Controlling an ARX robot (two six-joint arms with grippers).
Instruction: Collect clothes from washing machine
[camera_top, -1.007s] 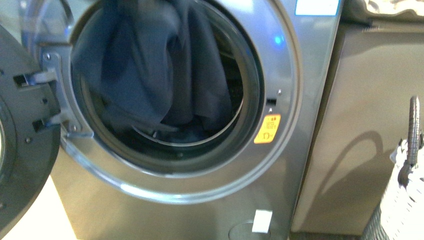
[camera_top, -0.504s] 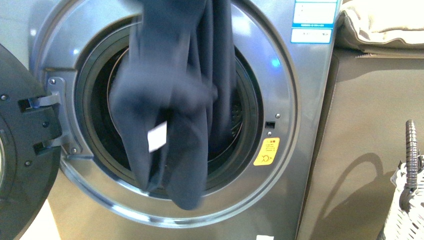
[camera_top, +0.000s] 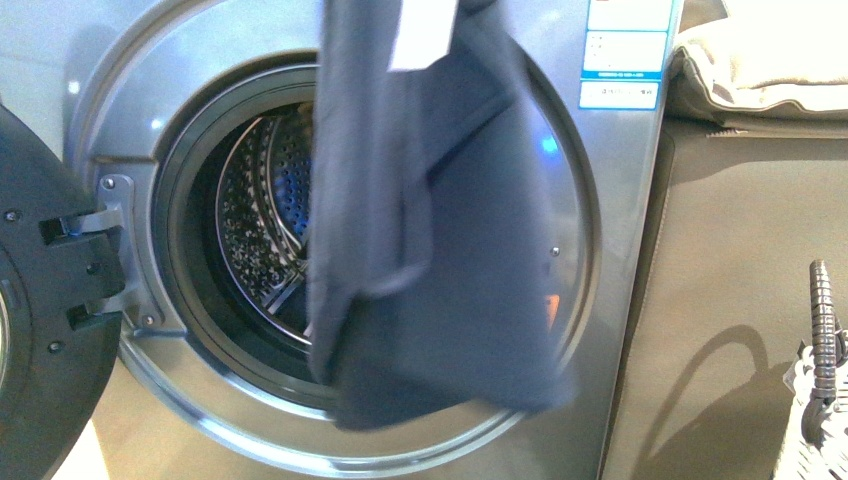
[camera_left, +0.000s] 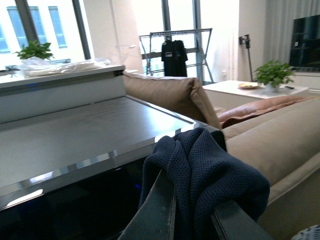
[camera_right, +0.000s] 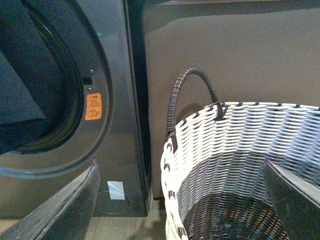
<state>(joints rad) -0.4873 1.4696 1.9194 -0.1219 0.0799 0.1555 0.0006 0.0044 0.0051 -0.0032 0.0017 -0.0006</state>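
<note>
The clothes (camera_top: 430, 250) are now hanging fully clear of the drum (camera_top: 255, 220). Half a second ago the lower end was still trailing across the opening, and a second ago most of it was inside. The drum is showing bare perforated steel with nothing else visible in it, so the pull-out looks done and only the drop into the basket (camera_right: 240, 150) is left.

The clothes are dangling in front of the washer (camera_top: 110, 120), right of the opening's centre, covering the orange sticker. Their top is running out of frame, with a white tag (camera_top: 420, 35) showing near it.

The left hand (camera_left: 192, 200) is sitting raised about level with the washer's top, fingers clamping tight on a bunched wad of the navy knit, cloth spilling over them. The right hand (camera_right: 180, 200) is hanging wide open and empty just over the basket, which is standing near the washer, off to its right. The door (camera_top: 40, 330) is swung open at left.
</note>
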